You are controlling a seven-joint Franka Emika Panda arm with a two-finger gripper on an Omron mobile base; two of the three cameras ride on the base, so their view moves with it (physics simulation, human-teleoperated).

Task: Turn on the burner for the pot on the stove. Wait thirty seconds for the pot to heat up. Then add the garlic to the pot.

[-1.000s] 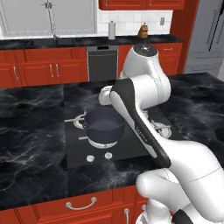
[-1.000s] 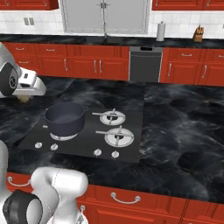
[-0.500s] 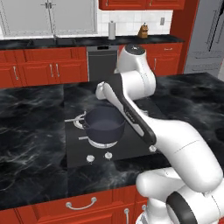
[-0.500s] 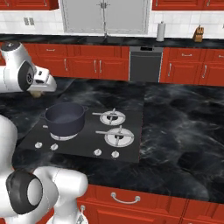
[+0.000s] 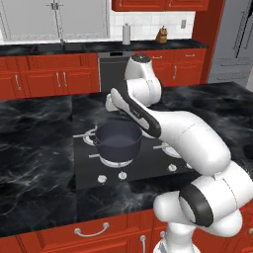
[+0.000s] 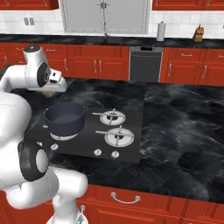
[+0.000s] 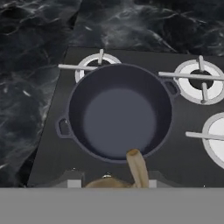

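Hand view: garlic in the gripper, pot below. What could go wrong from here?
1. The small tan garlic bulb sits over the near rim of the deep dark grey-blue pot, not its middle; released now, it may clip the rim and roll onto the black glass stove.
2. The gripper shows little of its hold, so the bulb might slip early.

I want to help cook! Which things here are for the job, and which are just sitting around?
For the job: the pot, the burner under it, the stove, its knobs, and the garlic held in the gripper.

Just sitting around: the spare burners, the paper towel roll, the knife block.
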